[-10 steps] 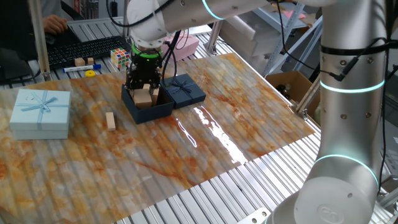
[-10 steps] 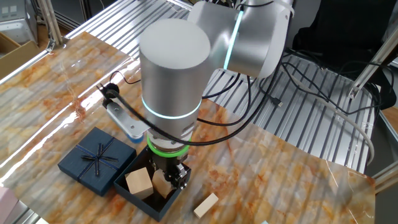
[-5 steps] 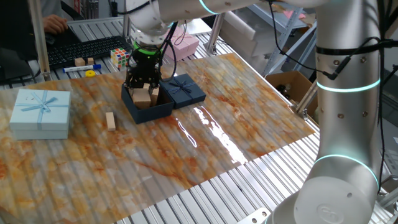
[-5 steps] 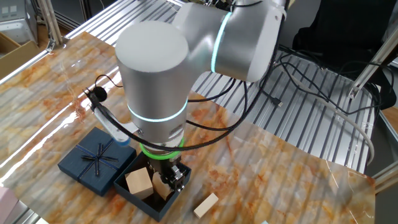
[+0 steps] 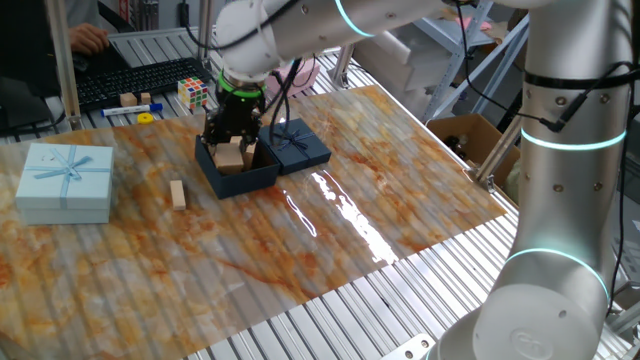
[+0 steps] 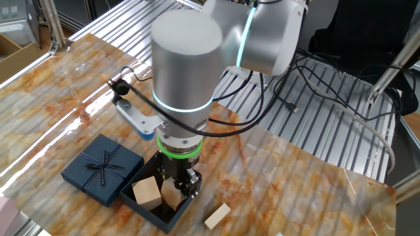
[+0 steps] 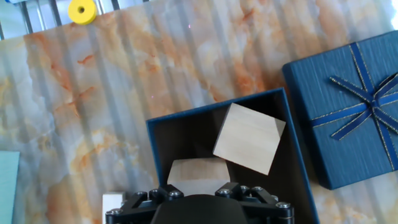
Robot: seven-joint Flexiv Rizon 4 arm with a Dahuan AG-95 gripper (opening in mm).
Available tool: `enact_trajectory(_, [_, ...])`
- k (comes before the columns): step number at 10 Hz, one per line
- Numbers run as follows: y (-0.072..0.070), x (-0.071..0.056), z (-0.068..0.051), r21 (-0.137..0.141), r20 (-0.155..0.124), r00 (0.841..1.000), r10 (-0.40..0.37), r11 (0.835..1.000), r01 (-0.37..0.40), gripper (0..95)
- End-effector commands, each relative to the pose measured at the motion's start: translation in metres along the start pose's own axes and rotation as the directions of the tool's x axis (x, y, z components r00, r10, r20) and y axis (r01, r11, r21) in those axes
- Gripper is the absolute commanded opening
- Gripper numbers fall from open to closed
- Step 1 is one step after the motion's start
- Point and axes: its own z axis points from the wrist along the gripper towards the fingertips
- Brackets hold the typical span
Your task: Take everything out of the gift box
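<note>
Hand view shows two wooden blocks (image 7: 249, 138) inside the gift box (image 7: 160, 144), lid (image 7: 348, 106) alongside. The fixed views add the gripper (image 6: 178, 190), jaws half open at one block, and a slab (image 5: 178, 193) lying outside.

The gripper (image 7: 199, 198) body blocks its own fingertips in the hand view, so the grip on the lower block (image 7: 198, 172) stays unclear; the lid (image 7: 348, 106) runs off the edge at three o'clock.
</note>
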Motion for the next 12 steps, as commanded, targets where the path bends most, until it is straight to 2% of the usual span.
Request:
enact_trajectory(1, [0.000, 0.000, 0.000, -0.004, 0.006, 1.000, 0.003, 1.000, -0.003, 0.0])
enact_trajectory(3, [0.000, 0.000, 0.000, -0.006, 0.013, 1.000, 0.010, 1.000, -0.009, 0.0])
enact_trajectory(5, [0.000, 0.000, 0.000, -0.023, 0.005, 1.000, 0.018, 1.000, -0.018, 0.0])
enact_trajectory(6, [0.000, 0.000, 0.000, -0.015, 0.008, 1.000, 0.020, 1.000, -0.020, 0.0])
enact_trajectory(10, [-0.001, -0.002, 0.000, -0.009, -0.029, 1.000, 0.008, 1.000, -0.008, 0.0])
enact_trajectory(11, [-0.003, -0.011, -0.003, -0.006, -0.048, 0.999, 0.007, 1.000, -0.007, 0.0])
enact_trajectory(12, [-0.003, -0.016, -0.004, -0.004, -0.052, 0.999, 0.007, 1.000, -0.007, 0.0])
